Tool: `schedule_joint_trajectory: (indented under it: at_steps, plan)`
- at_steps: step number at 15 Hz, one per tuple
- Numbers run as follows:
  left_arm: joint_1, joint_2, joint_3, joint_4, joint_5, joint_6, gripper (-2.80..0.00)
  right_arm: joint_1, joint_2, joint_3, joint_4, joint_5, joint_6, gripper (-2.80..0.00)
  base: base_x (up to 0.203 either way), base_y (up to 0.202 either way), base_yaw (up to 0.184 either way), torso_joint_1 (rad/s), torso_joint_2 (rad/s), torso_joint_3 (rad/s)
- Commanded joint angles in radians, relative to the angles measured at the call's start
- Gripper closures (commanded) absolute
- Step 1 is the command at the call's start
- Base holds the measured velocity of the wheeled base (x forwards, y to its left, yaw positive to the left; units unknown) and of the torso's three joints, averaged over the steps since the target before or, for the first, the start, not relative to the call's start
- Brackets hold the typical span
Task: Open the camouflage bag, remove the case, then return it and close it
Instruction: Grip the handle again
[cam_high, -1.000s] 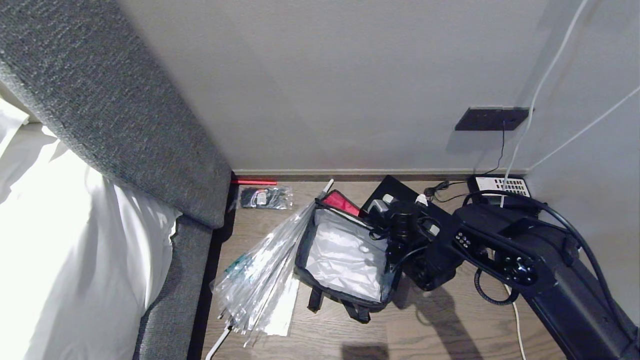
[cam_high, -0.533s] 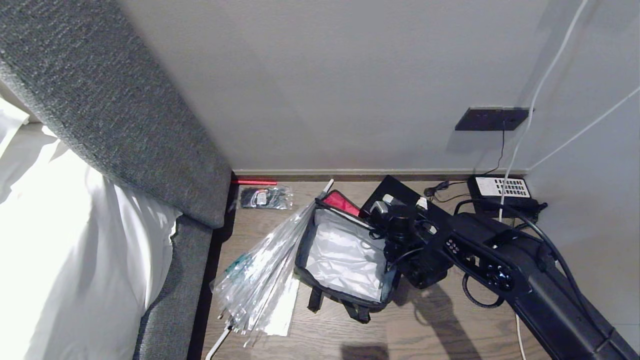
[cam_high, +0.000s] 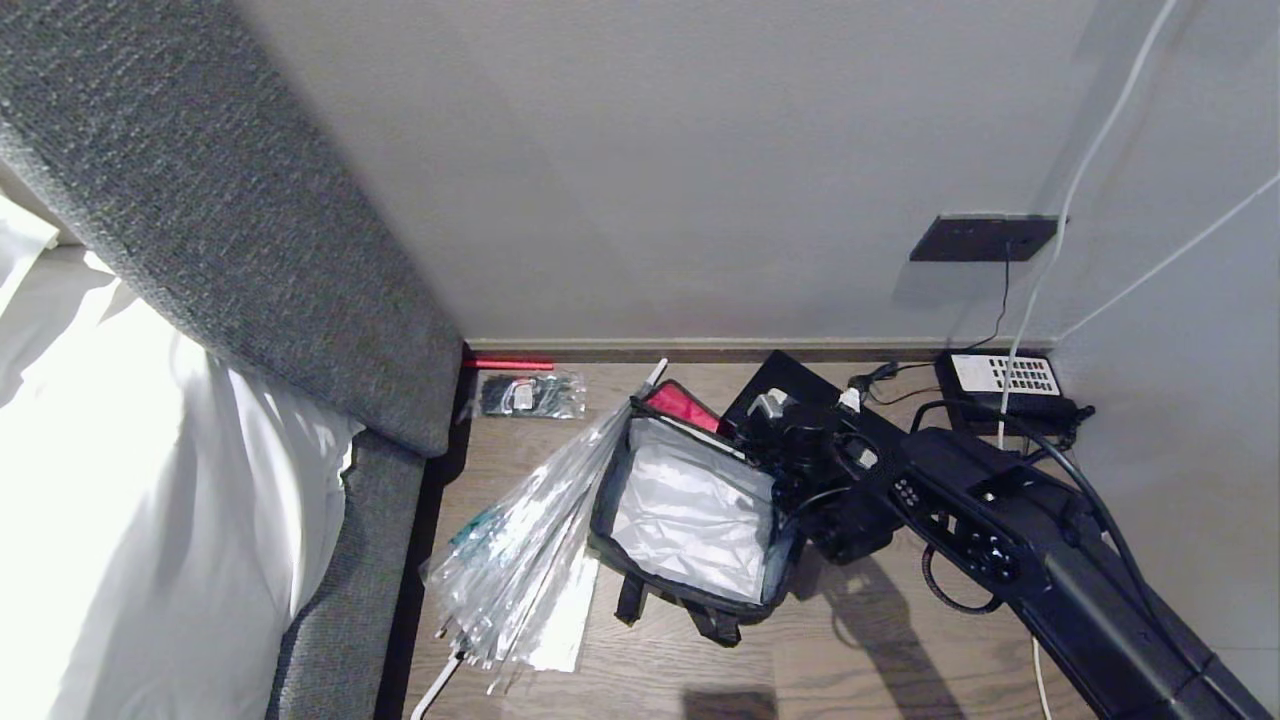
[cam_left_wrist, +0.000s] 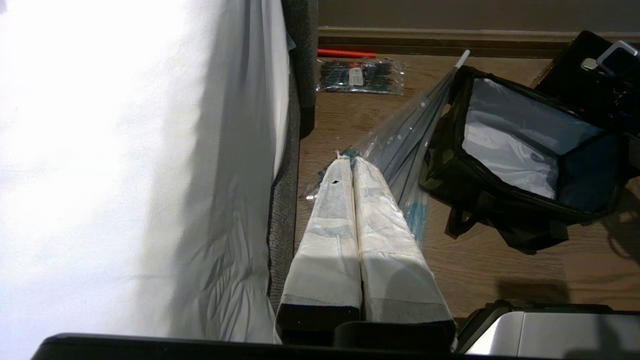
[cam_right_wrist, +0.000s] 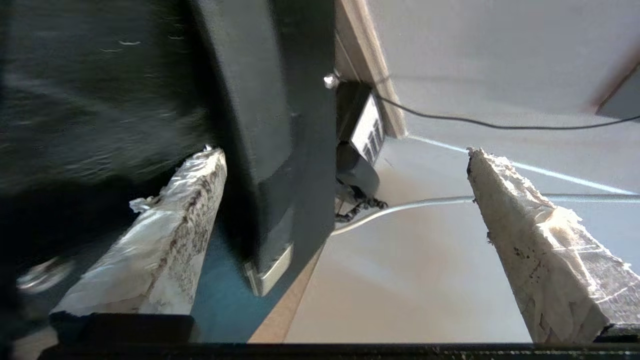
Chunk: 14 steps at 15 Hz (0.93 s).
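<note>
Two wrapped fingers (cam_left_wrist: 345, 235) of the left gripper (cam_left_wrist: 352, 162) lie pressed together, clenched on nothing, hanging low beside the bed (cam_left_wrist: 125, 165) above the floor (cam_high: 880, 660).

Past them lies the umbrella (cam_high: 520, 550) in clear plastic, its white tip toward the wall (cam_high: 650, 170), its side touching the bag's left wall.

The bag (cam_high: 690, 515) sits on the floor near the corner of the room, open upward, silvery lining showing. Its long axis runs from left to right, roughly along the skirting, its right end tilted a little nearer. Black straps (cam_high: 715, 620) trail from its near side. Something red (cam_high: 680, 405) shows at its far side. The flipped-back lid (cam_high: 790, 385) lies black behind its far right corner.

The right gripper (cam_high: 775, 435) hangs at the bag's far right corner, its jaws spread wide and released; in the right wrist view one finger (cam_right_wrist: 165, 225) sits against the black fabric (cam_right_wrist: 100, 100), the other (cam_right_wrist: 535, 235) in free air, and nothing is gripped.

Farther on, by the skirting, a small packet (cam_high: 530, 395) and a red stick (cam_high: 505, 364) lie near the bed's end. A black box (cam_high: 1005, 385) with a white vented label stands in the right corner; its writing cannot be read. A dark wall plate (cam_high: 985, 238) sits above it.
</note>
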Motion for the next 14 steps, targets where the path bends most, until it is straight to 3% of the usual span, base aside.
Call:
schedule_joint_trajectory:
  at_steps: [1, 9, 14]
  plan:
    - [0.001, -0.002, 0.000, 0.000, -0.001, 0.000, 0.00, -0.015, 0.016, -0.019, 0.001, -0.005, -0.010, -2.80, 0.000, 0.000, 0.000, 0.000, 0.00, 0.000]
    - [0.001, -0.003, 0.000, 0.000, 0.000, 0.000, 0.00, -0.080, 0.076, -0.234, 0.030, -0.006, -0.016, -2.80, 0.000, 0.000, 0.000, 0.000, 0.00, 0.000]
    - [0.001, -0.003, 0.000, 0.000, 0.000, 0.000, 0.00, -0.116, 0.046, -0.239, 0.090, -0.001, -0.019, -2.80, 0.000, 0.000, 0.000, 0.000, 0.00, 0.000]
